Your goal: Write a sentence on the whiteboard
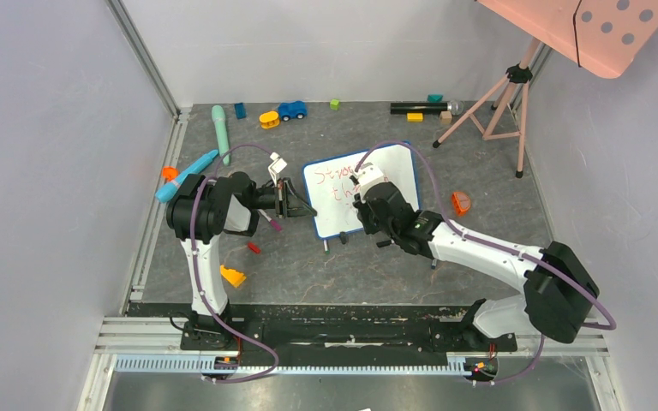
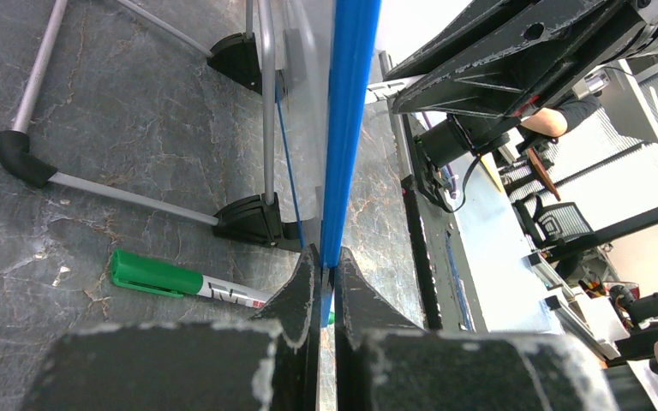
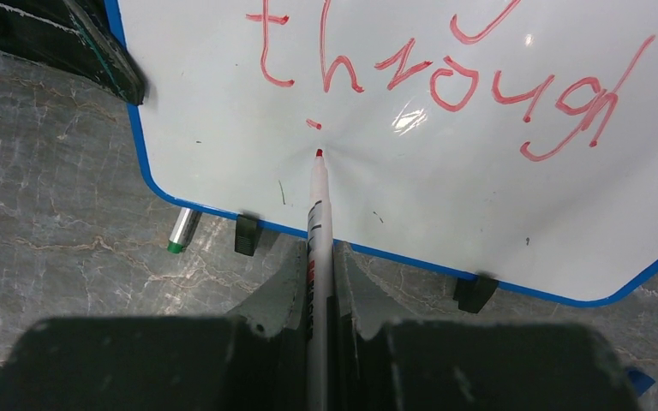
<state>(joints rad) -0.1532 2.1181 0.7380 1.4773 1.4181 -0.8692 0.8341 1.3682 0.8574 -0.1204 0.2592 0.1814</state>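
The whiteboard [image 1: 343, 201], white with a blue frame, stands tilted mid-table. Its red sentence [image 1: 345, 176] reads "through" in the right wrist view [image 3: 480, 90], with part of a line above and one small red dot [image 3: 313, 125] below. My left gripper [image 1: 296, 204] is shut on the board's left blue edge [image 2: 349, 128]. My right gripper [image 3: 319, 261] is shut on a red marker [image 3: 317, 223]. The marker's tip [image 3: 319, 153] touches or nearly touches the board just under the dot. In the top view the right gripper [image 1: 365, 190] covers part of the writing.
A green marker [image 2: 171, 281] lies on the table under the board, also in the right wrist view [image 3: 182, 231]. A pink tripod [image 1: 497, 103] stands at the back right under a pink dotted panel [image 1: 604, 30]. Small toys lie along the back, with orange pieces [image 1: 460, 202] nearby.
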